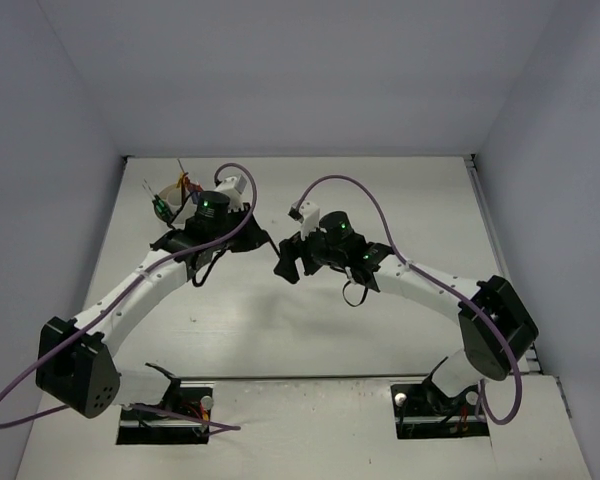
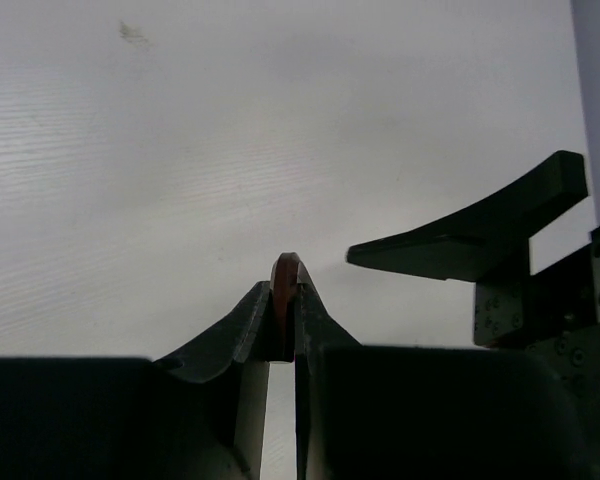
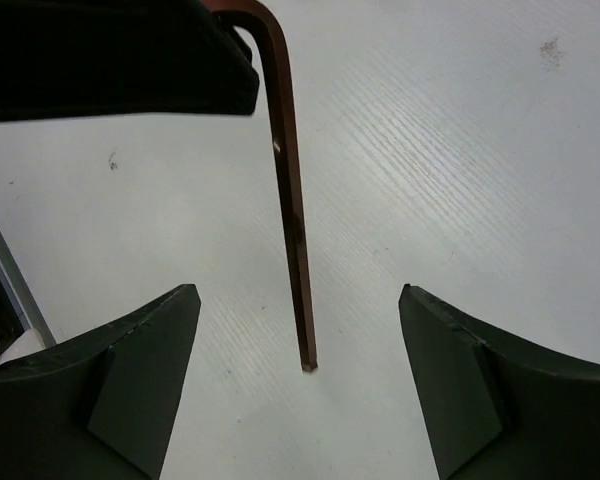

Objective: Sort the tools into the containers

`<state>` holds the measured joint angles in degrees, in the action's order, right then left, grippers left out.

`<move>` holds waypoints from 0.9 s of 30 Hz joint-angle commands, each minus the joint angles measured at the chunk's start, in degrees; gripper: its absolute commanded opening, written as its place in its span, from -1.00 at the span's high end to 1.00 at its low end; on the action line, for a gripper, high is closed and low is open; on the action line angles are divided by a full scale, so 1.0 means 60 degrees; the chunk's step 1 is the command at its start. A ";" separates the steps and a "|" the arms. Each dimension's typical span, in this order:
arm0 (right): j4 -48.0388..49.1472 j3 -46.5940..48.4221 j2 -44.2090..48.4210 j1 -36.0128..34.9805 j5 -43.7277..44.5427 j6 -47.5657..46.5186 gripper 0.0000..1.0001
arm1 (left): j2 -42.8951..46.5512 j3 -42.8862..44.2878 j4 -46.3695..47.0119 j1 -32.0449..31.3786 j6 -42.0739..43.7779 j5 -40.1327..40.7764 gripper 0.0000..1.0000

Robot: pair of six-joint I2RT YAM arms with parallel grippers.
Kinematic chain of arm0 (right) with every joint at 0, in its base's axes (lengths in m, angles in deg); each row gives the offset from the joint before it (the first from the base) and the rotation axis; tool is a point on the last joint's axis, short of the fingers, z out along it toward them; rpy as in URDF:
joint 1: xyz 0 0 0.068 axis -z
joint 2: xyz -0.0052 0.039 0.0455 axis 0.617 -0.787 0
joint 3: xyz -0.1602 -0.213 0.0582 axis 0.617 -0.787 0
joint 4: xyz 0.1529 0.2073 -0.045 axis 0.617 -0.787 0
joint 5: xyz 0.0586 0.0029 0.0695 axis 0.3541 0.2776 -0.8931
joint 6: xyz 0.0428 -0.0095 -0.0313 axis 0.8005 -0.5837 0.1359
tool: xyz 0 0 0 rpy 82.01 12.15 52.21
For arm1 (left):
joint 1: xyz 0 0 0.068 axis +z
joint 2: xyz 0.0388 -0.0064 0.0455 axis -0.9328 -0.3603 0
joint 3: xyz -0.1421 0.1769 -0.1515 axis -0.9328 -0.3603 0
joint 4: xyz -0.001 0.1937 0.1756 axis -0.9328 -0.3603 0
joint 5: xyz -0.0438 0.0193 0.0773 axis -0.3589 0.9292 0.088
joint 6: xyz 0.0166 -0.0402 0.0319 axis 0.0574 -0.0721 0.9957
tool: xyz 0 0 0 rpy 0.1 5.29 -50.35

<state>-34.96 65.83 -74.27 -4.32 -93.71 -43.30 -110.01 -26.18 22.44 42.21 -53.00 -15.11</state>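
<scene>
One dark reddish L-shaped metal hex key (image 3: 292,210) hangs over the white table (image 1: 400,200), clenched at its bend by the left gripper (image 2: 284,300). The right gripper (image 3: 300,295) is released, its two fingers flanking the shaft, apart from it. One small round white cup (image 1: 172,192) at far left holds thin tools (image 1: 158,206), too small to count.

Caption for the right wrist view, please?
Open right gripper flanks, without touching, a reddish-brown hex key held by the shut left gripper over the white table.
</scene>
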 commanded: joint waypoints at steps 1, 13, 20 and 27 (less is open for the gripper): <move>0.0326 0.0016 0.1272 0.0041 0.0498 0.0138 -0.70 | 0.0615 0.1282 -0.0848 0.0190 0.1611 0.1980 1.00; -0.0302 -0.0830 0.2592 0.0213 0.1288 0.0101 -0.82 | -0.0246 0.4002 -0.1668 0.2970 0.3273 0.3544 1.00; -0.0455 -0.1109 0.2731 0.0264 0.1236 0.0090 -0.82 | -0.1559 0.5769 -0.1429 0.3632 0.4010 0.4224 1.00; -0.0495 -0.1326 0.2607 0.0551 0.1119 0.0031 -0.82 | -0.2986 0.6445 -0.1077 0.4153 0.4264 0.4335 1.00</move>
<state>-40.31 58.44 -59.88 -2.30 -87.15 -43.02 -124.93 8.45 11.97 65.58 -29.92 9.14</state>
